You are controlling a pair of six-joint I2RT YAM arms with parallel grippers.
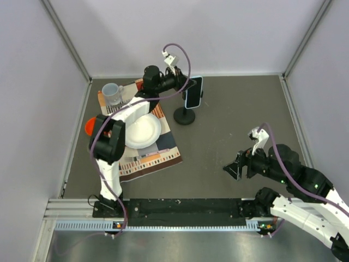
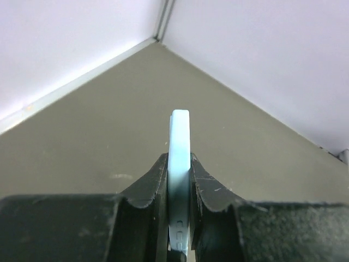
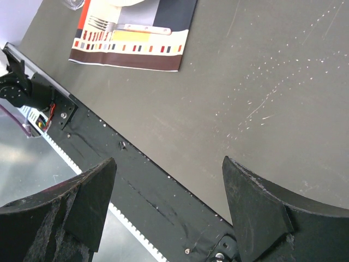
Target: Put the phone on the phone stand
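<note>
The phone (image 1: 194, 91) stands on edge, black screen facing forward, with a light blue rim. It sits right over the top of the phone stand (image 1: 184, 115), a black disc base with a short upright at the table's back middle. I cannot tell whether the phone rests in the stand. My left gripper (image 1: 185, 89) is shut on the phone from its left. In the left wrist view the phone's blue edge (image 2: 179, 147) is pinched between the black fingers of my left gripper (image 2: 179, 183). My right gripper (image 1: 235, 168) hangs open and holds nothing at the near right; in its own view the right gripper (image 3: 169, 160) is above the table's front edge.
A patterned placemat (image 1: 161, 155) lies at the left with a white plate (image 1: 143, 131) on it and a glass mug (image 1: 113, 94) at its back corner. An orange object (image 1: 88, 126) lies by the left wall. A fork (image 3: 136, 27) lies on the mat. A black rail (image 1: 180, 210) runs along the near edge.
</note>
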